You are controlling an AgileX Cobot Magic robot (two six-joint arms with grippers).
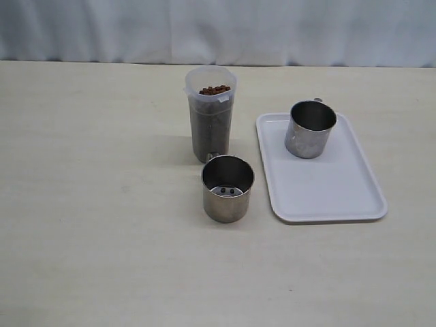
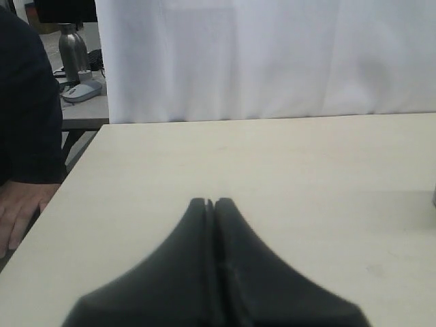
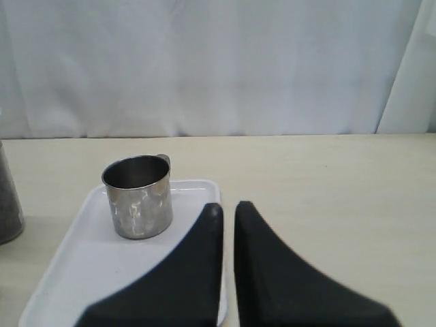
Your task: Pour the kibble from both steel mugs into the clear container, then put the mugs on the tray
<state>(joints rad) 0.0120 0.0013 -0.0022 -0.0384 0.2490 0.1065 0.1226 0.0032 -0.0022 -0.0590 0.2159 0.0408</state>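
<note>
The clear container (image 1: 212, 122) stands mid-table, filled nearly to the rim with brown kibble (image 1: 214, 90). Just in front of it, one steel mug (image 1: 227, 189) stands upright on the table with two pellets left on its bottom. The other steel mug (image 1: 310, 128) (image 3: 138, 197) stands upright and empty at the far end of the white tray (image 1: 327, 191) (image 3: 75, 272). Neither gripper shows in the exterior view. My left gripper (image 2: 210, 202) is shut over bare table. My right gripper (image 3: 228, 208) hovers at the tray's near edge with only a thin slit between its fingers, holding nothing.
A person's hand (image 2: 17, 218) rests at the table's left edge in the left wrist view, with a bottle (image 2: 71, 48) and a mouse (image 2: 80, 90) on a desk behind. A white curtain (image 1: 218, 27) backs the table.
</note>
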